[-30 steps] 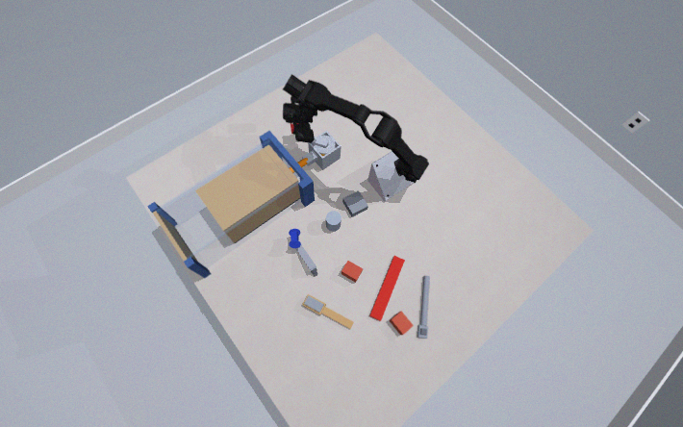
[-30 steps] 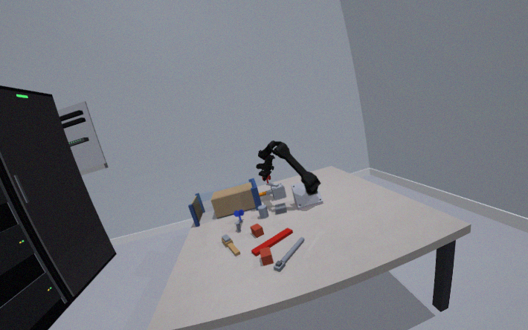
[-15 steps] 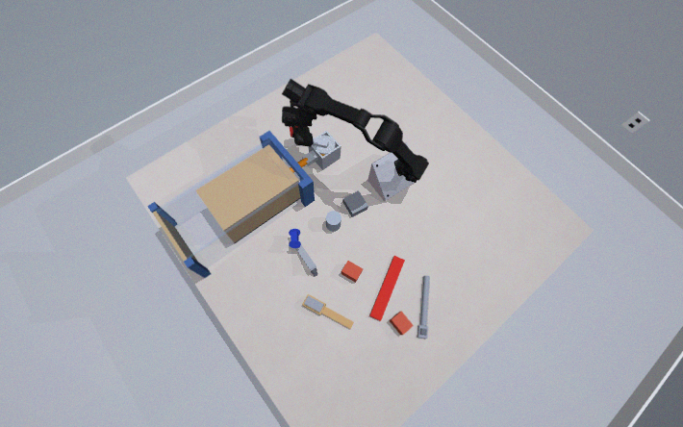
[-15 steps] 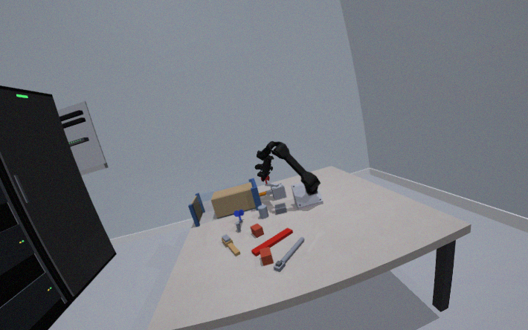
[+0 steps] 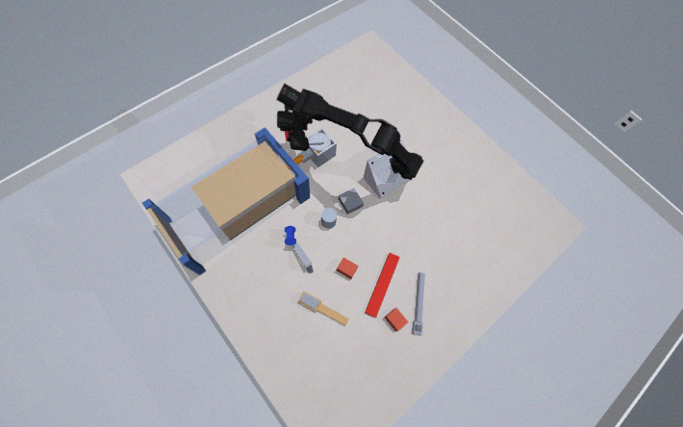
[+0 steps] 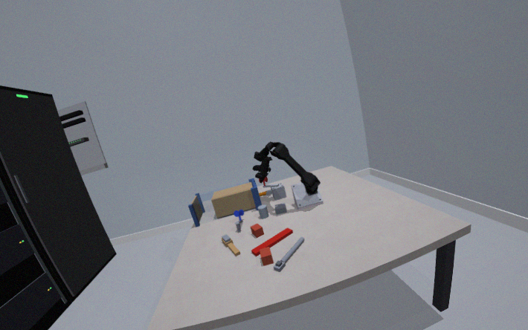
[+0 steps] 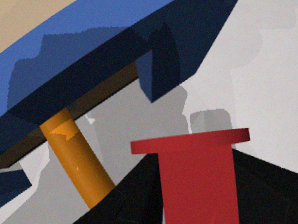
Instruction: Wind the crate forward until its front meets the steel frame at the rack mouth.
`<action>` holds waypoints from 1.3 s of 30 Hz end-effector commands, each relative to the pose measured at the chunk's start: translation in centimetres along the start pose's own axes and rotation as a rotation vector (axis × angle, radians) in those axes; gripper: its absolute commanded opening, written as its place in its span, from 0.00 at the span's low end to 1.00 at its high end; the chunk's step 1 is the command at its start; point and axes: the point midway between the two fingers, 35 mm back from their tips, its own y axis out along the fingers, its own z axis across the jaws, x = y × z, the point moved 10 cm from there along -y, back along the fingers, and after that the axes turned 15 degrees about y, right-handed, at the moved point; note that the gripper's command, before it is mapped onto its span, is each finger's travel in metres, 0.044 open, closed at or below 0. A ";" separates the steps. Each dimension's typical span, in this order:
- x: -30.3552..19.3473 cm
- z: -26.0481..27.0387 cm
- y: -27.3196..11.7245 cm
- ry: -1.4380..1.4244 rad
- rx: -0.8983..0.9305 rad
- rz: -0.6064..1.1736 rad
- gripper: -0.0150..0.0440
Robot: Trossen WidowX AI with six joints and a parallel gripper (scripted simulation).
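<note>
The tan crate sits flat in the clear-panelled cubby, its front close to the blue frame at the mouth; contact cannot be told. An orange strap runs from the crate toward the grey winch. The handle's grey arm reaches out from the winch top. My gripper is shut on the handle's red knob, beside the frame. The key's seating in the hole is hidden.
A grey block and a grey cylinder stand near the winch. A blue-knobbed tool, red blocks, a red bar, a wooden-handled brush and a grey wrench lie farther along the bench.
</note>
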 end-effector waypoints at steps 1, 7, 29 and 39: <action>-0.7 1.2 0.0 0.015 0.024 0.025 0.25; -1.0 1.9 0.0 0.015 0.025 0.025 0.25; -2.6 4.2 -0.5 0.016 0.026 0.026 0.25; -3.5 5.1 -0.9 0.017 0.026 0.027 0.25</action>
